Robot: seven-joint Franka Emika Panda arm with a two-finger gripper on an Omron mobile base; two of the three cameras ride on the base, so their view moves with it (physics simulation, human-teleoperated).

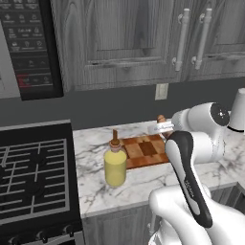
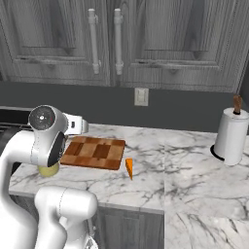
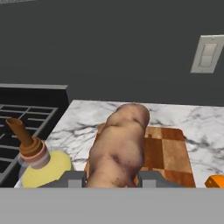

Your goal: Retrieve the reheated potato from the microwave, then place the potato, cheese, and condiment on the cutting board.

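2 dark fingers (image 3: 109,180) clamped on oval brown-tan potato (image 3: 119,146), held above checkered brown wooden cutting board (image 3: 168,151). Squat pale-yellow condiment bottle (image 1: 115,165) and orange cheese wedge (image 2: 130,168) on marble counter (image 2: 185,165) beside board.

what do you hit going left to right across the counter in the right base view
condiment → cutting board → cheese → paper towel roll

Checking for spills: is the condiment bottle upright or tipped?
Upright. The condiment bottle stands on the counter left of the cutting board, its stopper pointing up.
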